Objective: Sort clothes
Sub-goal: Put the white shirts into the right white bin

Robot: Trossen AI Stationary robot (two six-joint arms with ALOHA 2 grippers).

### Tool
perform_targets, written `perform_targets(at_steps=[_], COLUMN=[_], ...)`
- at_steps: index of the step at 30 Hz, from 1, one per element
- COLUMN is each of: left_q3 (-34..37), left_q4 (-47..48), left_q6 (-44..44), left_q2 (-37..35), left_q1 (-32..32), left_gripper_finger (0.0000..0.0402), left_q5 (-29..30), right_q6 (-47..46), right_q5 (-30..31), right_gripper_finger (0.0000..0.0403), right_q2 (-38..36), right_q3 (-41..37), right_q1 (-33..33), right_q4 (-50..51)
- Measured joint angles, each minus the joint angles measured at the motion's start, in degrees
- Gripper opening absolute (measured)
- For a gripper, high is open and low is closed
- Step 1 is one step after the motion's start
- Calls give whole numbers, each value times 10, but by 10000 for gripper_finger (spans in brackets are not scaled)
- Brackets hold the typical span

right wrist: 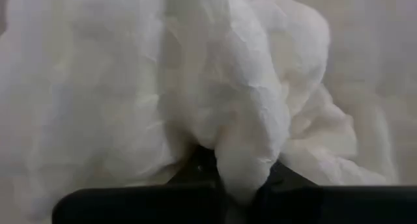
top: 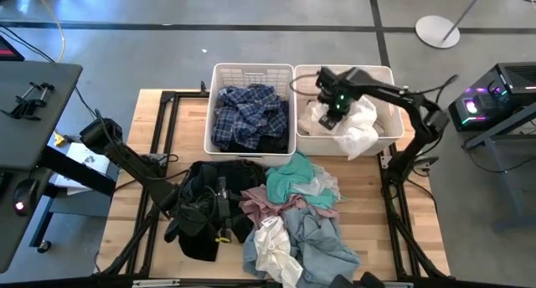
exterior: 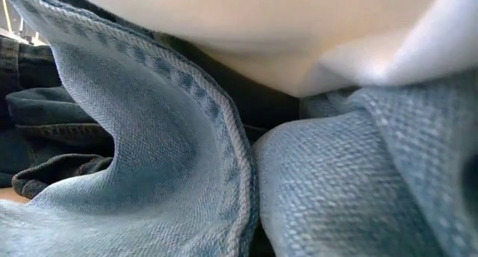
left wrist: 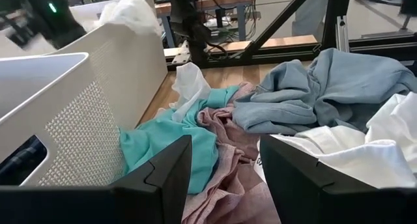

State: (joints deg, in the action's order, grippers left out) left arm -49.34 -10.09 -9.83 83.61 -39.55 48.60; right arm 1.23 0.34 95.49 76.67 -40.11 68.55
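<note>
My right gripper (top: pixel 335 112) hangs over the right white basket (top: pixel 390 77), shut on a white garment (top: pixel 358 127) that fills part of the basket. The left basket (top: pixel 219 74) holds a navy plaid garment (top: pixel 247 112) on something black. On the table's near half lies a pile: black clothes (top: pixel 199 213), a teal piece (top: pixel 293 175), a pink one (top: pixel 264 206), another white one (top: pixel 272 246) and pale blue denim (top: pixel 322 242). My left gripper (top: pixel 228 200) stands open above the black clothes, fingers (left wrist: pixel 169 175) aimed at the pink and teal cloth, nothing between them. My right gripper pinches a bunched fold of the white garment (right wrist: pixel 244 165) between its two fingers (right wrist: pixel 195 162), coming from above and pointing down. Several layers are gathered in the pinch. The rest of the garment spreads below the fingers and lies in the right basket.
Denim (exterior: pixel 149 160) lies right against the low camera and blocks that view. The table's black frame bars (left wrist: pixel 293 15) run along its edges. A side table with a clamp (top: pixel 29 100) stands at the left, and a computer case (top: pixel 502 95) at the right.
</note>
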Motion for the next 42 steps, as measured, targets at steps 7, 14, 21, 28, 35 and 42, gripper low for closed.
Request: perform_targets(at_steps=[7,14,21,28,35,42], left_q3=[0,0,0,0,0,0], left_q4=[1,1,1,6,16,19], left_q6=[0,-1,-1,-7,-11,-11], left_q2=[0,0,0,0,0,0], left_q1=[0,0,0,0,0,0], left_gripper_finger=[172,172,172,172,172,172], left_q5=[0,0,0,0,0,0], right_q6=[-11,-13,-22,-25,-57,-88], right_q5=[-2,29,50,67,-139,-102], right_gripper_finger=[38,123,193,199,198,157], right_q2=[25,38,36,-15,-82,-86], right_q3=[-121,-70,119,256,244,117], right_q1=[-15,-18,-13,42,70,63], right_q4=[-144,-126,13,114,192,201])
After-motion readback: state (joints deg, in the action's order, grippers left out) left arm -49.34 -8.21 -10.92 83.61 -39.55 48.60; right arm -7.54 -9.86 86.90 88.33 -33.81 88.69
